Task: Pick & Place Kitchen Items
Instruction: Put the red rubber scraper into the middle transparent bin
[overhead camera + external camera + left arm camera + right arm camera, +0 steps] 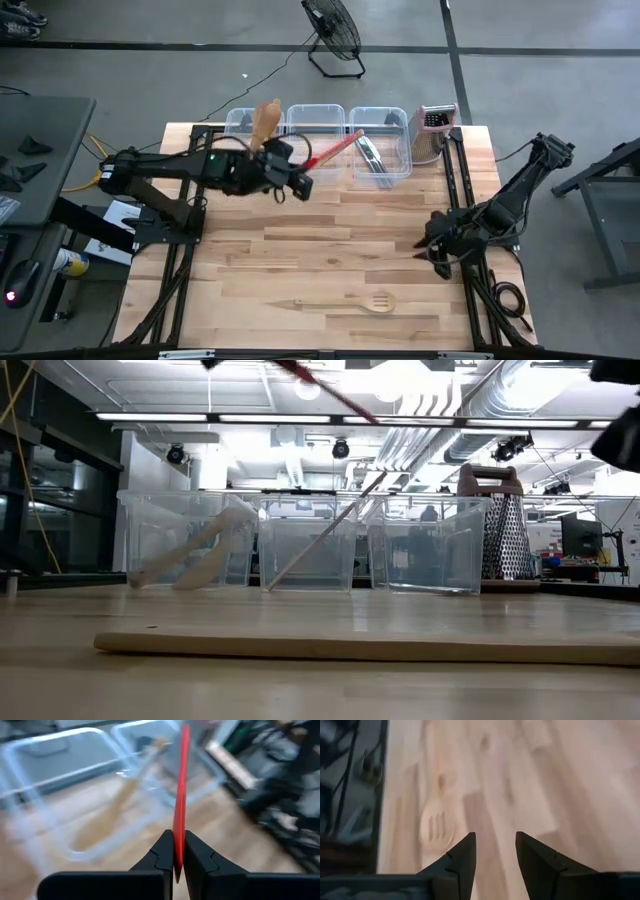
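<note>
carrying the red spatula (335,148) toward the far tubs (317,118), the left gripper (298,185) pinches its handle. next: lower and release into a tub. right gripper (437,255) moves, part open; slotted spoon (350,301) remains near.

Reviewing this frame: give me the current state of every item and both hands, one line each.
Left hand: shut on the red spatula, raised near the tubs.
Red spatula: held, angled toward the middle tub.
Right hand: part open, empty, low at the table's right side.
Slotted wooden spoon: lying flat on the table, untouched.
Left tub: holds wooden utensils.
Middle tub: one wooden utensil leaning inside.
Right tub: holds metal utensils.
Box grater: upright beside the right tub.
</note>
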`<action>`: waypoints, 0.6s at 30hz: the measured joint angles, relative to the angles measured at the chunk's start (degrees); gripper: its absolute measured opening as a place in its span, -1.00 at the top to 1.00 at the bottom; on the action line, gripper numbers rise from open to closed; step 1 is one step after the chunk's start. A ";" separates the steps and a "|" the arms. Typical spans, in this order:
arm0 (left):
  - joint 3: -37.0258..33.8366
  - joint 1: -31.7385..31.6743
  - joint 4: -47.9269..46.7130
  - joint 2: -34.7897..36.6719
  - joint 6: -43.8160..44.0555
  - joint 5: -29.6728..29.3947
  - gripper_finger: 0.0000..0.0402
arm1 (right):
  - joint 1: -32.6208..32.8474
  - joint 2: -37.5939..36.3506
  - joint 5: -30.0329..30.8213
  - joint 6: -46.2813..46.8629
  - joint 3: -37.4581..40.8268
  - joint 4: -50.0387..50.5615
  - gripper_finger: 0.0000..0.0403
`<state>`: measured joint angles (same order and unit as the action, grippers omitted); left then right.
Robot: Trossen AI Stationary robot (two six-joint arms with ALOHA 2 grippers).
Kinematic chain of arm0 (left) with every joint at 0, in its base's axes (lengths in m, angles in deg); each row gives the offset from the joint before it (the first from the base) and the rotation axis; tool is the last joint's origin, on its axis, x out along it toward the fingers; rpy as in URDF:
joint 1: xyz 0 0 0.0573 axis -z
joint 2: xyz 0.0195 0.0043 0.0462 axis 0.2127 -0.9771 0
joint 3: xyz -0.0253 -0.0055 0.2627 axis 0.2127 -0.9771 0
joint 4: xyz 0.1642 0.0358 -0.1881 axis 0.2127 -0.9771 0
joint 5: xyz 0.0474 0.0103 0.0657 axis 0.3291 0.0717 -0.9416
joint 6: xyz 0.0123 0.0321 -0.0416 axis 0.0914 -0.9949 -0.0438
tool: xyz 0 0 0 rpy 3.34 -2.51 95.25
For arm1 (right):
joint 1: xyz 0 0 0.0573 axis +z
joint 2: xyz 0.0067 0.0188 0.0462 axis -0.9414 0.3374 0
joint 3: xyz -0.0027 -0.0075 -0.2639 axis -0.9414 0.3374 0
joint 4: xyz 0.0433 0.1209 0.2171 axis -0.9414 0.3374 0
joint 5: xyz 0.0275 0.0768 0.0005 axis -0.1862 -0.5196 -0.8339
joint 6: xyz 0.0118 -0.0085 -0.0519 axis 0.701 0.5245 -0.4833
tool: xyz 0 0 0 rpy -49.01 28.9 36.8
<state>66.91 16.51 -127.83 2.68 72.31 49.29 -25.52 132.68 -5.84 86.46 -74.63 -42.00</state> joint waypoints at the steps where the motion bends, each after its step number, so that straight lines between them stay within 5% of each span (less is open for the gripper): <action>1: -0.04 -1.15 -0.82 -0.12 -0.50 0.16 0.93 | -0.94 -0.27 1.46 -0.02 0.00 0.01 0.35; 5: -0.04 -6.95 -0.25 -1.88 -5.38 5.84 0.93 | -5.21 -0.98 6.46 -0.02 0.00 0.05 0.35; 13: -0.04 -16.33 2.97 -2.81 -18.49 22.26 0.93 | -13.74 -1.30 6.92 -1.81 0.00 -0.09 0.35; 18: -0.04 -20.51 0.45 -2.81 -20.59 22.58 0.93 | -17.30 -1.28 6.81 -3.60 0.00 -0.09 0.35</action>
<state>66.87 -4.00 -127.38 -0.13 51.72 71.87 -42.82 131.40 0.97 82.86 -74.63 -42.09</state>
